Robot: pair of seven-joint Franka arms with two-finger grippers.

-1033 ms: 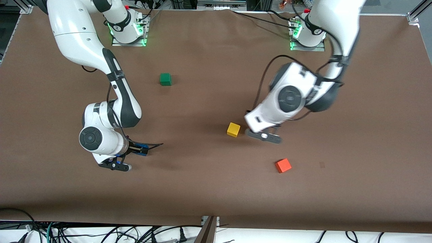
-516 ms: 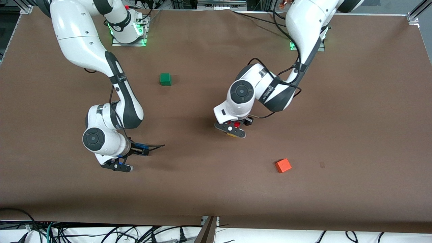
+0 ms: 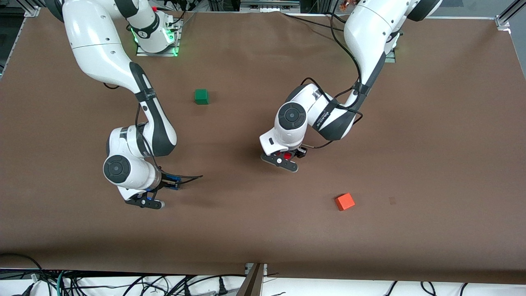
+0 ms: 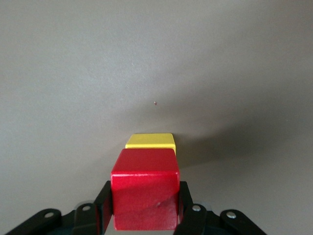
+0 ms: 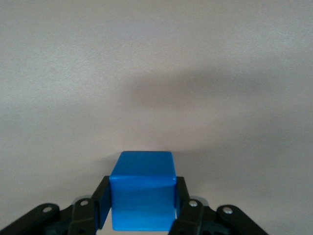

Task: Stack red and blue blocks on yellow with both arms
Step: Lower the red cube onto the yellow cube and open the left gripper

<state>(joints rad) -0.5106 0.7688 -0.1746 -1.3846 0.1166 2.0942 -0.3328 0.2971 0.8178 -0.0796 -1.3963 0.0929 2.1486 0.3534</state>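
Note:
My left gripper [image 3: 283, 159] is shut on the red block [image 3: 287, 156] near the middle of the table. In the left wrist view the red block [image 4: 145, 188] sits between the black fingers [image 4: 105, 205], just over the yellow cube [image 4: 150, 141]; I cannot tell whether they touch. The yellow cube is hidden under the hand in the front view. My right gripper [image 3: 144, 198] hangs low over the table toward the right arm's end. It is shut on the blue block [image 5: 142, 196], with bare table under it.
An orange cube [image 3: 344, 201] lies nearer to the front camera than the left gripper, toward the left arm's end. A green cube [image 3: 201, 96] lies farther from the camera, between the two arms. Cables run along the table's edge at the arm bases.
The left gripper carried the red block sideways from beside the yellow cube to over it, and now hides the cube in the front view. The right arm barely shifted.

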